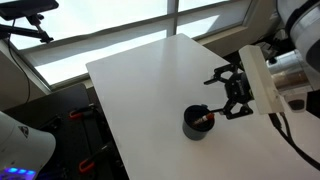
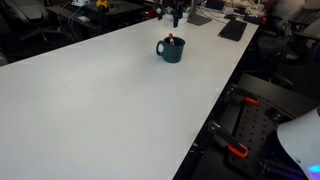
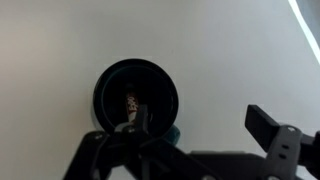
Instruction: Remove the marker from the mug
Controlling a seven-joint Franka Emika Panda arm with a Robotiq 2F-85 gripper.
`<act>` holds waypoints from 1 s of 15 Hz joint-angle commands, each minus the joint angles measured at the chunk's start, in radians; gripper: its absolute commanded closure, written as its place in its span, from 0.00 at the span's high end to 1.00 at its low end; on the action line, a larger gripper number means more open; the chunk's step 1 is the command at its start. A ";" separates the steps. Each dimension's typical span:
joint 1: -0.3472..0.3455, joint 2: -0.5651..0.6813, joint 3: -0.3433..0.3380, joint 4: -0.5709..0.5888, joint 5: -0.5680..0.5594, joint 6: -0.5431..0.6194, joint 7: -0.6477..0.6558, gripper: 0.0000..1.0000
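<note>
1. The marker point(image 3: 130, 102) is in the mug point(image 3: 108, 90). It leans against the inner wall, and its red-orange end shows just above the rim in an exterior view point(image 2: 173, 41).
2. The mug stands upright on the white counter point(image 1: 140, 80), near one edge, with nothing else close to it.
3. The fingers point(image 3: 266, 127) are spread apart and hold nothing. In an exterior view point(image 1: 238, 108) they hover above the mug and a little to one side, touching neither mug nor marker.
4. In the wrist view one finger overlaps the mug's mouth while the other sits over bare counter, so the marker is not yet between them.
5. This looks like the approach step: the grasp has not begun and the removal is all yet to do.
6. The next move probably calls for:
   - a small sideways shift to bracket the marker's upper end;
   - a careful descent that keeps the fingers off the rim;
   - a firm squeeze;
   - a straight lift, so the mug is not tipped or dragged.
</note>
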 commanded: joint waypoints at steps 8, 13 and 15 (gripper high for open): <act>-0.037 0.170 0.016 0.200 0.017 -0.097 0.116 1.00; -0.060 0.222 0.022 0.269 0.020 -0.139 0.134 0.95; -0.067 0.238 0.024 0.291 0.020 -0.154 0.133 0.71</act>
